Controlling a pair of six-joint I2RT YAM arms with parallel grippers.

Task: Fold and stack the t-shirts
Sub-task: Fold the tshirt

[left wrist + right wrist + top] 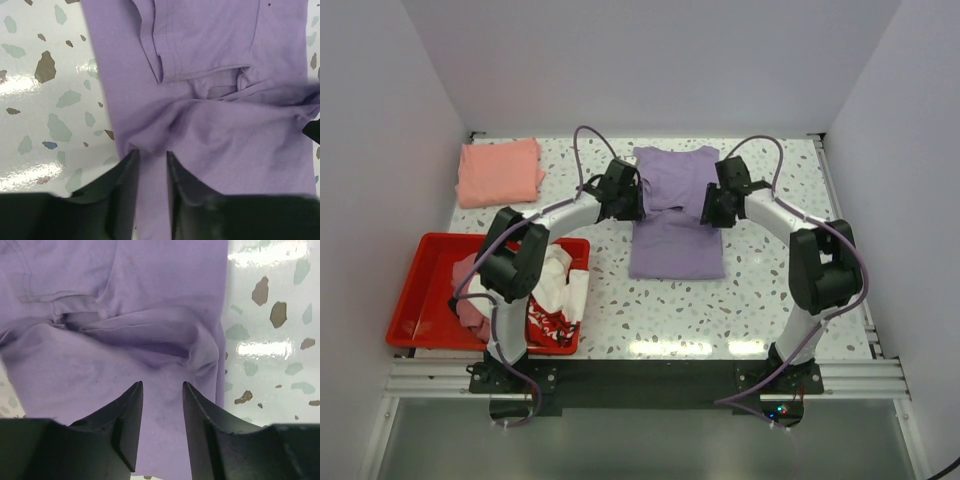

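Note:
A lavender-purple t-shirt (677, 240) lies on the speckled table, its lower part folded up over the body with a rumpled crease across the middle. My left gripper (632, 205) is low over the shirt's left edge. In the left wrist view its jaws (152, 152) stand a little apart with purple cloth (225, 125) showing between them. Over the shirt's right edge is my right gripper (712, 212). Its jaws (162, 384) are parted above the purple cloth (125, 340) and hold nothing. A folded salmon-pink t-shirt (500, 171) lies at the back left.
A red plastic tray (420, 290) sits at the front left, holding a heap of t-shirts: a white one with red print (558, 290) and a dusty pink one (470, 305). White walls close in the table on three sides.

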